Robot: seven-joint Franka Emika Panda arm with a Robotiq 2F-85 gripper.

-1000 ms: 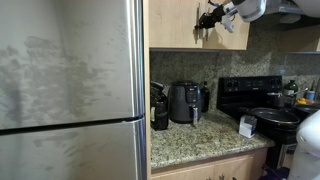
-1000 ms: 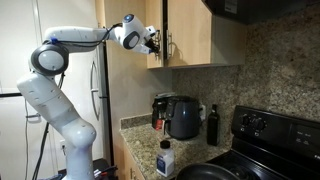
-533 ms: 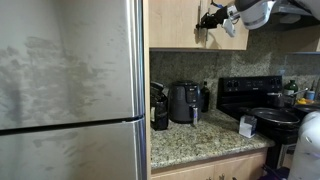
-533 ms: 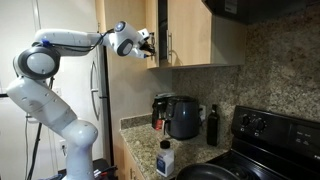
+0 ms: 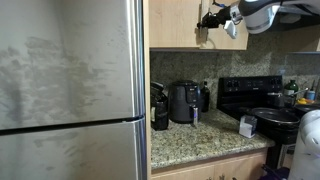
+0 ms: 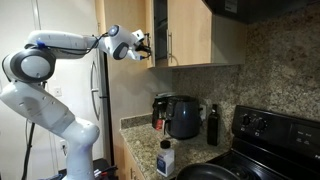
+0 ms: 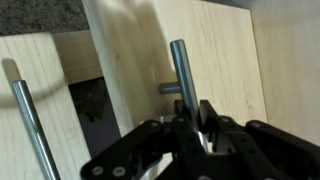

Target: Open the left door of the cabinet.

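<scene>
The wrist view showed the gripper (image 7: 198, 120) clamped on the handle (image 7: 180, 70) of the left door (image 7: 130, 70), with a dark gap (image 7: 95, 110) at the handle's 9 o'clock. In an exterior view the cabinet (image 6: 200, 35) sat at 12 o'clock. The door stood further ajar than one second before.

2 exterior views share cabinet (image 5: 175, 25), wrist apparently near

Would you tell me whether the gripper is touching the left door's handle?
Touching: the wrist view shows the handle clamped between the fingers of the gripper.
</scene>
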